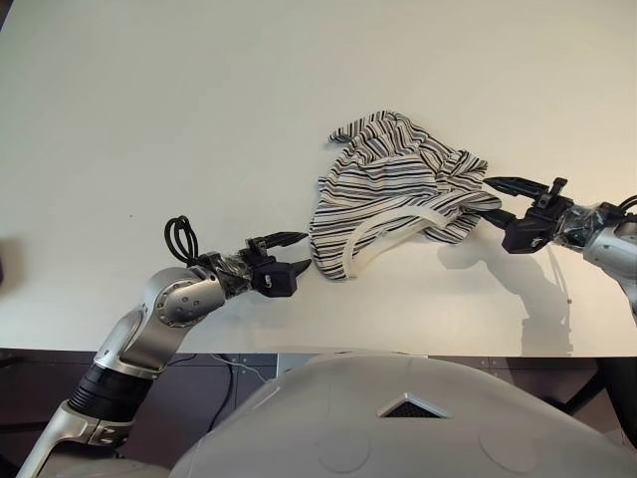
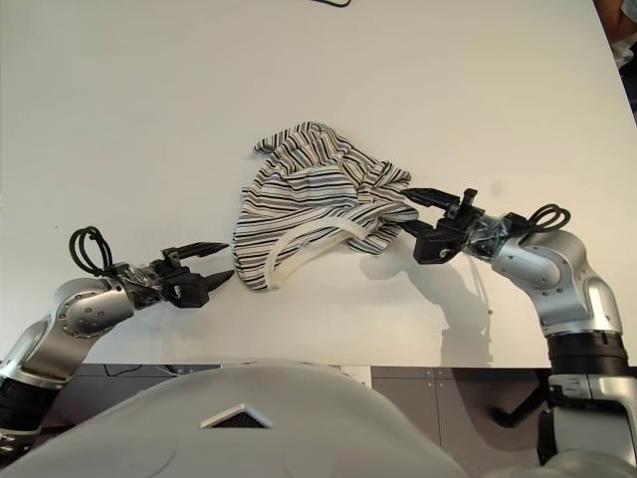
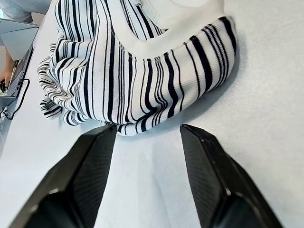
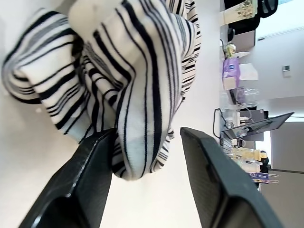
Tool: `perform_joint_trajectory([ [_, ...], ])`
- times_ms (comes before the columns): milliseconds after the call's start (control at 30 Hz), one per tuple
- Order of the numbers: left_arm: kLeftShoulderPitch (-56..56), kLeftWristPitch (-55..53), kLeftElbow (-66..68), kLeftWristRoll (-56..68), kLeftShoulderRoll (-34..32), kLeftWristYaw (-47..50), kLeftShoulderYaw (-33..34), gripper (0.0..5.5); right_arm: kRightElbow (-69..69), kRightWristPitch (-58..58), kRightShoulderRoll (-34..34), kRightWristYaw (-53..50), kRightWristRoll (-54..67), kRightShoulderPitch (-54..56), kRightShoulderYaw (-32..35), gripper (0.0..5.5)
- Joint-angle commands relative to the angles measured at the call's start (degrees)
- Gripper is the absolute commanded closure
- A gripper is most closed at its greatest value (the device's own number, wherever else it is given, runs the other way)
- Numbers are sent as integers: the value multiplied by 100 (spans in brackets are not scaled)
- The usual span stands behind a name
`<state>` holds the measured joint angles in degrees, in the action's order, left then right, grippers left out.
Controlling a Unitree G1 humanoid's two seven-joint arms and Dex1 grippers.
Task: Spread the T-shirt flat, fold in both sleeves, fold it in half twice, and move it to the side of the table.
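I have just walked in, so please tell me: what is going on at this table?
A robot is about to handle a striped T-shirt, which lies crumpled on the white table. Its left gripper is open at the shirt's left edge, not gripping it. Its right gripper, also open, has a fold of the right edge between its fingers. Nothing is spread flat yet.
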<state>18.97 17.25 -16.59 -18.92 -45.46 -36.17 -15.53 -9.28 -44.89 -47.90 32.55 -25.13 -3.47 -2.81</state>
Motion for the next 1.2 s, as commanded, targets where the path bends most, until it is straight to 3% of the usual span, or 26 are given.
perform_joint_trajectory([
  [33,79,-92,132,-201,-80,-83,-42,300,177,-140,-18,-212,185,122,6,310],
  [300,91,-169,91,-226,-19,-30,-59,300,286,-337,-110,-447,332,186,5,310],
  [600,29,-161,136,-185,-42,-50,-42,300,127,-416,-160,-311,399,200,-262,462],
  [733,22,-151,150,-163,-39,-37,-27,300,330,246,-141,262,1480,93,-352,531],
  [967,-3,-152,146,-100,-6,-7,11,300,559,1147,-322,1295,2361,242,-400,536],
  [1200,-441,-245,612,353,125,310,661,300,2644,4317,-1325,3340,5757,436,-34,536],
])
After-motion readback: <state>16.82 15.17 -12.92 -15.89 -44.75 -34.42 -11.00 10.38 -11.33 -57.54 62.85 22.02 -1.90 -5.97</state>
